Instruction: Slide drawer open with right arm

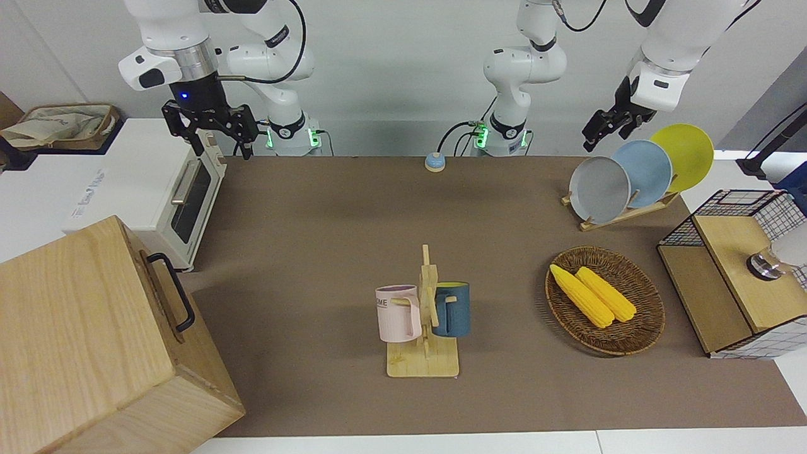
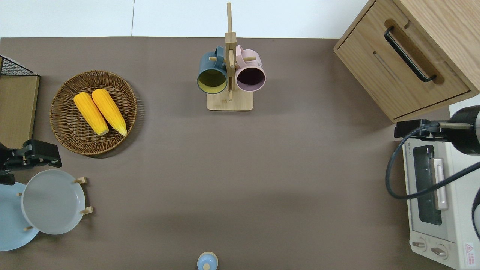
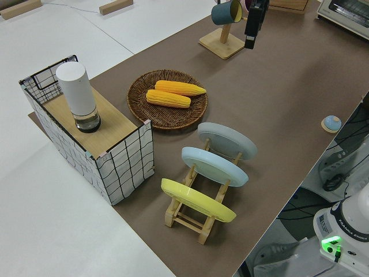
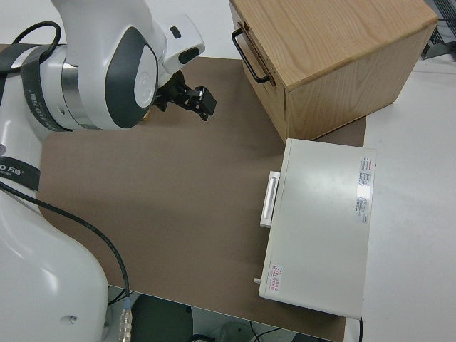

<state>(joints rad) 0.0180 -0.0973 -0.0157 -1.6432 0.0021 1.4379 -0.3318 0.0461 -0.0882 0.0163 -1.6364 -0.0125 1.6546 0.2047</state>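
The drawer is the wide light-wood front of a big wooden box at the right arm's end of the table. It sits flush in the box, with a black bar handle across it. The front view shows the same handle and the right side view shows it too. My right gripper hangs open in the air, with nothing between its fingers. It is over the gap between the box and the toaster oven, apart from the handle. The left arm is parked, its gripper up in the air.
A white toaster oven stands nearer to the robots than the box. Mid-table is a mug rack with two mugs. Toward the left arm's end are a wicker basket with corn, a plate rack and a wire-mesh box.
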